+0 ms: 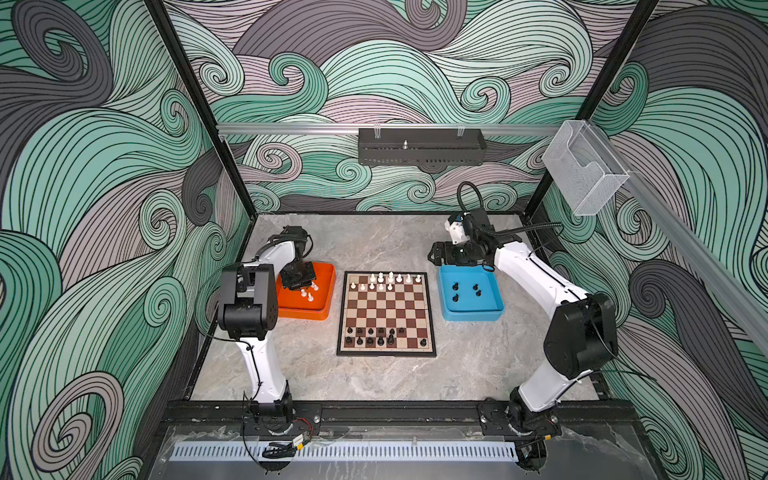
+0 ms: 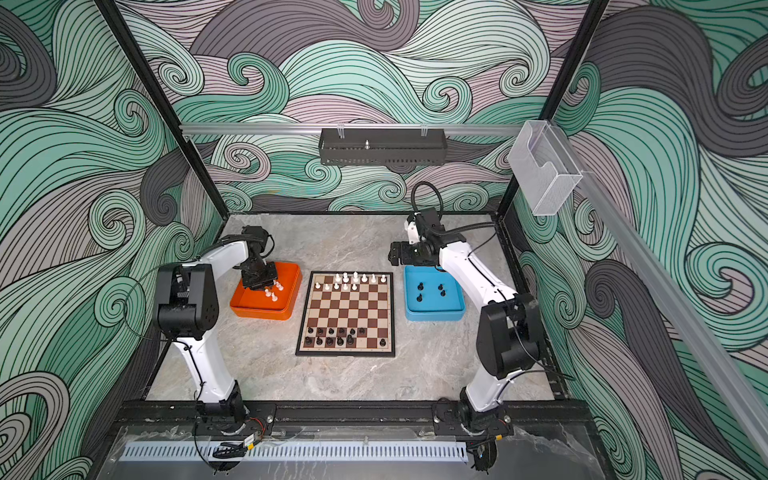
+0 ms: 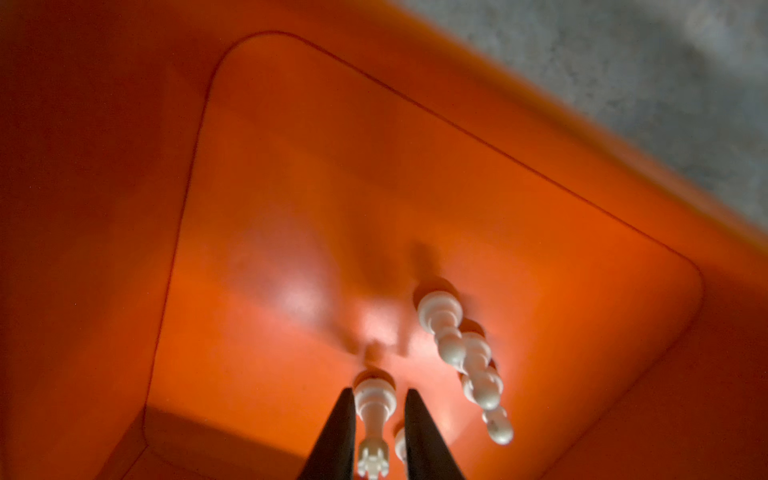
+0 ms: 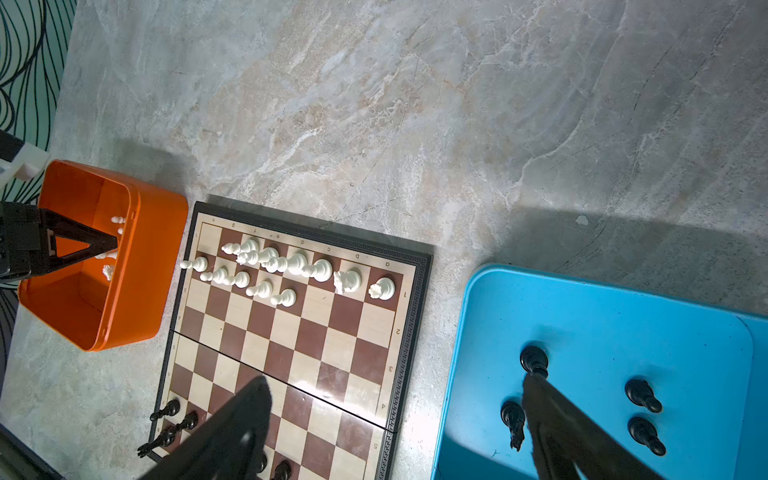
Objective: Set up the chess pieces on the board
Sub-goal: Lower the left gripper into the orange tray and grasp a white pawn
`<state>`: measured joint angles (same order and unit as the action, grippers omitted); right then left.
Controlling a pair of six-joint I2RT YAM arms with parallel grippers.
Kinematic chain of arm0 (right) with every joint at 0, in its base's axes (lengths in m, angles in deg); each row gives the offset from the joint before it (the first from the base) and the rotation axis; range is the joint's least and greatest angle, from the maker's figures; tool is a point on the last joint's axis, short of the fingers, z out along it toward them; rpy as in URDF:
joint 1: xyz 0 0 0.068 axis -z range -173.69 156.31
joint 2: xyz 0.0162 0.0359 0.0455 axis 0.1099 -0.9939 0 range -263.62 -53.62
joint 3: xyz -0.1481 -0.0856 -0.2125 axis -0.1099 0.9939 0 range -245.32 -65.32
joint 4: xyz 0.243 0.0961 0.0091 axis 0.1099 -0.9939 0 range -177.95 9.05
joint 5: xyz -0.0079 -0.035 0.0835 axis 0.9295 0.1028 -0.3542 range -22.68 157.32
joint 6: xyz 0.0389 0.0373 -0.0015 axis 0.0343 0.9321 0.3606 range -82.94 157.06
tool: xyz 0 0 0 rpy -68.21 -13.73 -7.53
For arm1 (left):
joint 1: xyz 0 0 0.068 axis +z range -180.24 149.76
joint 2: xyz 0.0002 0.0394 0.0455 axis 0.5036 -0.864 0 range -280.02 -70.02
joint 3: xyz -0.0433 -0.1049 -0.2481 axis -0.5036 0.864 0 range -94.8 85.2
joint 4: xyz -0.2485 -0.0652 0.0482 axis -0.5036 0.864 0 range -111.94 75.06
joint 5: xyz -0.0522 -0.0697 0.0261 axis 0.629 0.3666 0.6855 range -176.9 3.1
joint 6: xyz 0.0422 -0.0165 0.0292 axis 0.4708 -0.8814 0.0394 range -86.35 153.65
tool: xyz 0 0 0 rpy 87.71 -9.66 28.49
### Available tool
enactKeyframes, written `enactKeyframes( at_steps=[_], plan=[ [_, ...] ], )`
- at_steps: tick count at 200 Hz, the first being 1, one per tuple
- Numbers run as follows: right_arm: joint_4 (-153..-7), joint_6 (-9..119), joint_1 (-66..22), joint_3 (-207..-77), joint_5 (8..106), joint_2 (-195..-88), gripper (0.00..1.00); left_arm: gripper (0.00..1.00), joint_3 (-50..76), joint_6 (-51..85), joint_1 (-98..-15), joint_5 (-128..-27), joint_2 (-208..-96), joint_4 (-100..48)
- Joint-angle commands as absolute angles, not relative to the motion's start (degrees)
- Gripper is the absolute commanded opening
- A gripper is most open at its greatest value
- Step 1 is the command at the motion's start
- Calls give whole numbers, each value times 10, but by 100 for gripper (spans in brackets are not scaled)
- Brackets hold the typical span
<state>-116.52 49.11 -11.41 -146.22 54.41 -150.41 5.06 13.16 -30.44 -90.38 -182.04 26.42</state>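
The board point(image 1: 386, 309) lies mid-table, with white chess pieces point(image 1: 390, 280) on its two far rows and black ones point(image 1: 376, 336) on its two near rows. My left gripper point(image 1: 300, 286) reaches down into the orange tray point(image 1: 307, 313). In the left wrist view its jaws point(image 3: 379, 390) stand narrowly open on either side of an upright crown-topped white piece point(image 3: 374, 399), with a slim gap at one finger. A few white pawns point(image 3: 449, 328) stand beside it. My right gripper point(image 1: 434, 255) hovers wide open and empty point(image 4: 395, 378) at the blue tray's far edge.
The blue tray point(image 1: 473, 316), right of the board, holds several black pieces point(image 1: 456, 286). In the right wrist view they point(image 4: 534, 361) stand around one finger. A black rack point(image 1: 422, 151) hangs on the back rail, and a clear box point(image 1: 582, 166) is mounted at the right.
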Motion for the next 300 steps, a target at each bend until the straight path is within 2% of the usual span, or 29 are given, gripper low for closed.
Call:
enactKeyframes(
  at_steps=[1,98,116,300],
  plan=[
    [-1177,490,-111,-1471,537,-1512,94,25,45,135,-310,-914,-1827,280],
    [-1181,485,-111,-1470,535,-1514,94,25,38,129,-315,-929,-1831,304],
    [-1183,485,-111,-1470,534,-1515,94,19,37,128,-315,-928,-1830,307],
    [-1186,484,-111,-1473,529,-1519,94,14,8,138,-318,-929,-1799,345]
  ],
)
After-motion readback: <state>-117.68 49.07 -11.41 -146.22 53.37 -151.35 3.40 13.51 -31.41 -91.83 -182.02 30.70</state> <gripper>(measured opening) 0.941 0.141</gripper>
